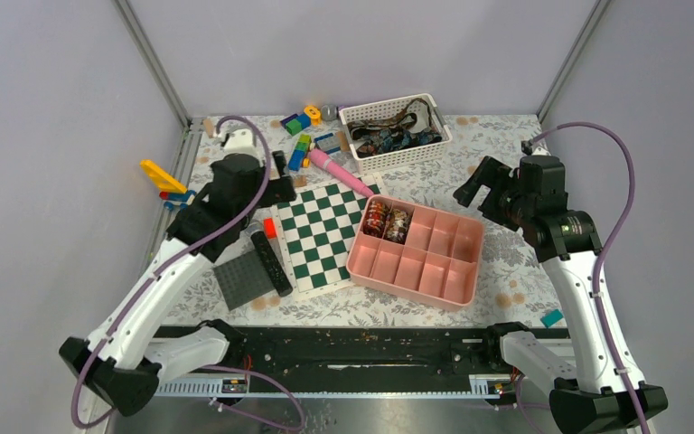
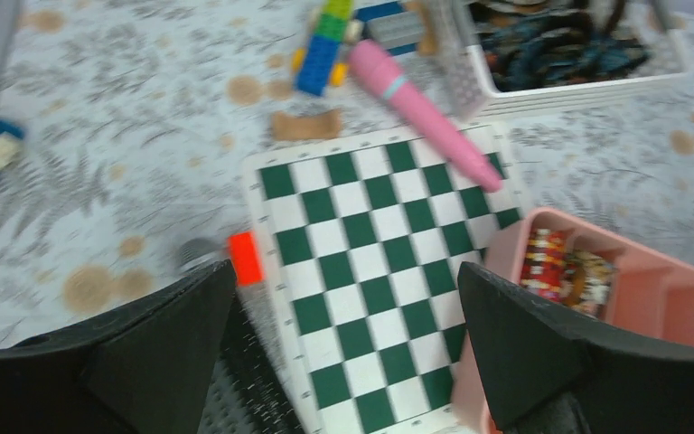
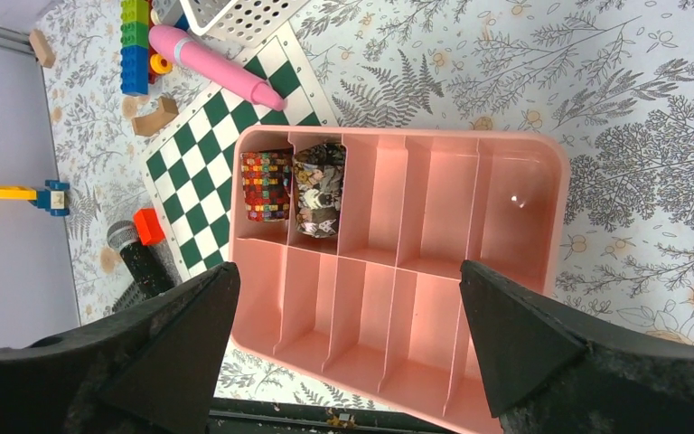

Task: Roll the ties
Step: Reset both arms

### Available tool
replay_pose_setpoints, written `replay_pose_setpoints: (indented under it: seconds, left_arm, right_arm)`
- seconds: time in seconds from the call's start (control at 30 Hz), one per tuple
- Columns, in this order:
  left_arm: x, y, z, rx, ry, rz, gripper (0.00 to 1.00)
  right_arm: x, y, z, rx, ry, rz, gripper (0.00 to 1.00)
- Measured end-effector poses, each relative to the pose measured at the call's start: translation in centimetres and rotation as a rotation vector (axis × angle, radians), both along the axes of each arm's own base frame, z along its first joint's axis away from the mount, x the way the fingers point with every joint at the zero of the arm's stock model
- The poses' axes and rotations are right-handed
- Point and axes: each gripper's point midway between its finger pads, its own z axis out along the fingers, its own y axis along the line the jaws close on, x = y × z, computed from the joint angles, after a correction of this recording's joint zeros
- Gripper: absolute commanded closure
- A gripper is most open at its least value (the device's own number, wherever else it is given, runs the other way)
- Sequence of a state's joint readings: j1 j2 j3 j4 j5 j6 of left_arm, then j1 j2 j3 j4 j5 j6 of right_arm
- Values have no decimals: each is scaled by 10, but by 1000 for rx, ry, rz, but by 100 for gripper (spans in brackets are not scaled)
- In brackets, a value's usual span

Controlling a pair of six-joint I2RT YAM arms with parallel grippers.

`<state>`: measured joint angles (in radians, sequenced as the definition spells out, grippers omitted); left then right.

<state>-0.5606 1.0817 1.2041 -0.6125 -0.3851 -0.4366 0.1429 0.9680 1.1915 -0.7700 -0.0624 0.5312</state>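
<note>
Left fingers [image 2: 172,334] stand wide and empty above the checkerboard [image 2: 370,271]. The right wrist view resolves the two rolled ties: a red-patterned coil [image 3: 266,185] and a dark coil [image 3: 318,190], side by side in the tray's [image 3: 517,226] far-left corner compartments. The top view shows loose ties [image 1: 389,136] in the basket [image 1: 402,156] at the bench's [image 1: 506,154] far edge. Right fingers [image 3: 181,334] stand wide and empty over the tray.

Green checkerboard [image 1: 321,233] flat on floral cloth [image 1: 524,172]; pink marker [image 1: 342,174] across its far corner; grey baseplate [image 1: 242,280] left of board.
</note>
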Motion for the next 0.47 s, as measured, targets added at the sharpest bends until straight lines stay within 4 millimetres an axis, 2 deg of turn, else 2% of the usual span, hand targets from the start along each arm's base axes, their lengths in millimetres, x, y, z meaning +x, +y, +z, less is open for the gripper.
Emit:
replay_pose_setpoints:
  seconds: [0.1,0.13,0.33,0.4,0.47]
  left_arm:
    - [-12,34,-12,30,17,88,1]
    - [-15,39,-17,40,24,101,1]
    - [-39,57,-66,79,106,140,1]
    - [-45,60,-77,84,128,145,1]
    - [-47,61,-80,80,133,150,1]
  right_arm:
    - [1,1,-5,1,6,2,1]
    - [1,1,-8,3,10,5,1]
    - [2,2,-18,2,34,9,0]
    - [4,3,-19,3,35,10,1]
    - [5,3,-19,3,33,12,1]
